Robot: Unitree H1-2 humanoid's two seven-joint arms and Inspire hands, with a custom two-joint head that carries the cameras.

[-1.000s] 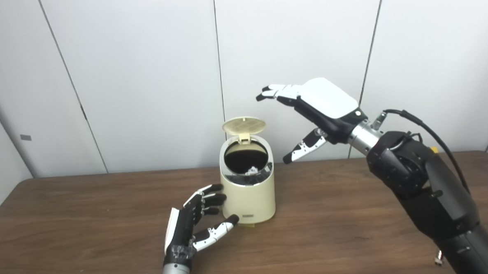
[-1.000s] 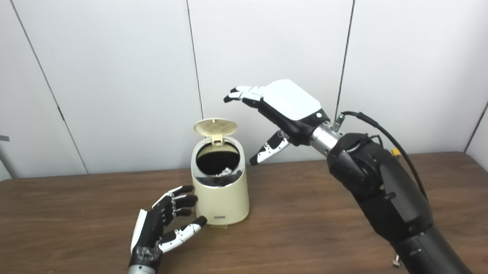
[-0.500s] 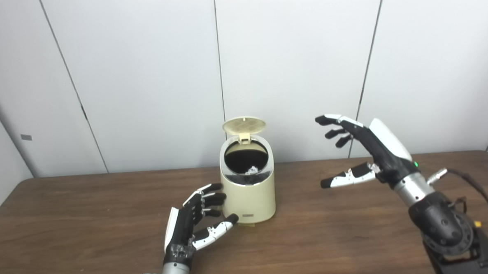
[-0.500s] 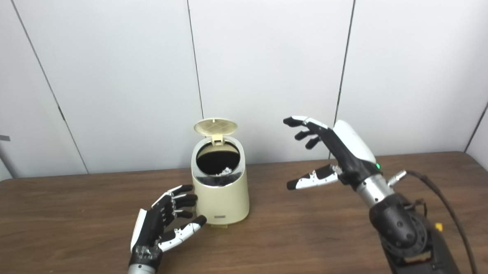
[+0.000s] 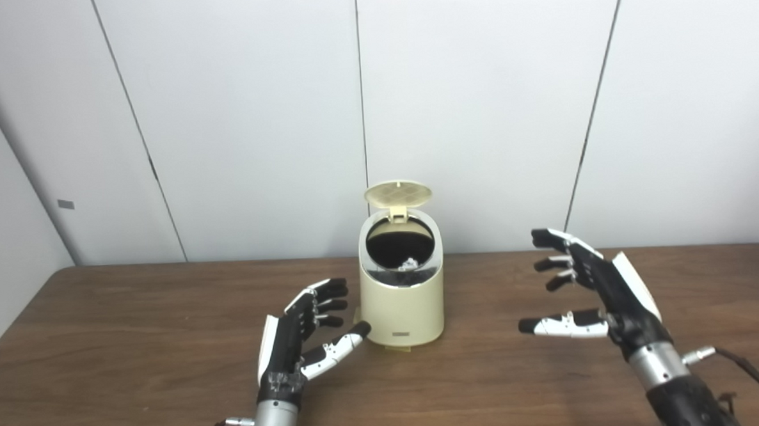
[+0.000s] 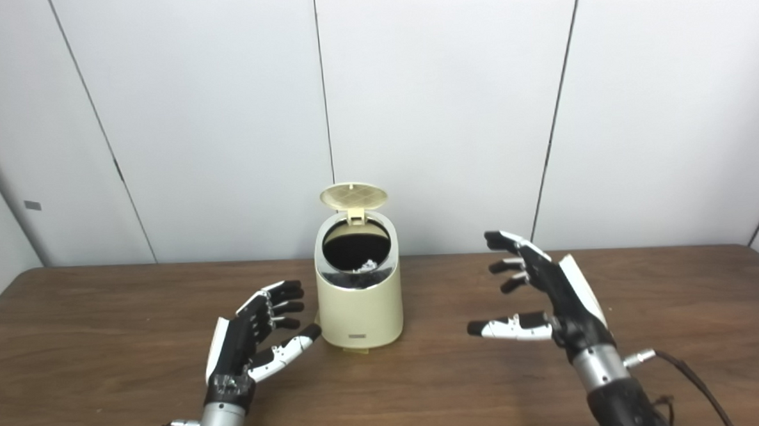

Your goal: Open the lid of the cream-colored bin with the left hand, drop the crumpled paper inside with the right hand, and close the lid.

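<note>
The small cream-colored plastic bin (image 5: 402,298) stands upright near the middle of the dark brown wooden tabletop (image 5: 136,351), a little closer to its far edge than to the near one. Its round ribbed lid (image 5: 398,193) is swung up on the hinge at the back and stands open above the dark mouth. Inside, against the front rim of the opening, I can see a bit of white crumpled paper (image 5: 410,263) lying in the bin. My left hand (image 5: 295,335) rests low over the tabletop just to the left of the bin, palm turned toward it, my fingers (image 5: 322,302) spread apart and holding nothing; the upper fingertips reach close to the bin's side wall, and my thumb points at its base, though I cannot tell whether either one touches it. My right hand (image 6: 550,298) hangs above the tabletop well to the right of the bin, clear of it, palm facing left, fingers apart and slightly curled, thumb stretched out toward the bin, empty. Behind the tabletop's far edge stands a pale panelled wall (image 5: 477,106).
</note>
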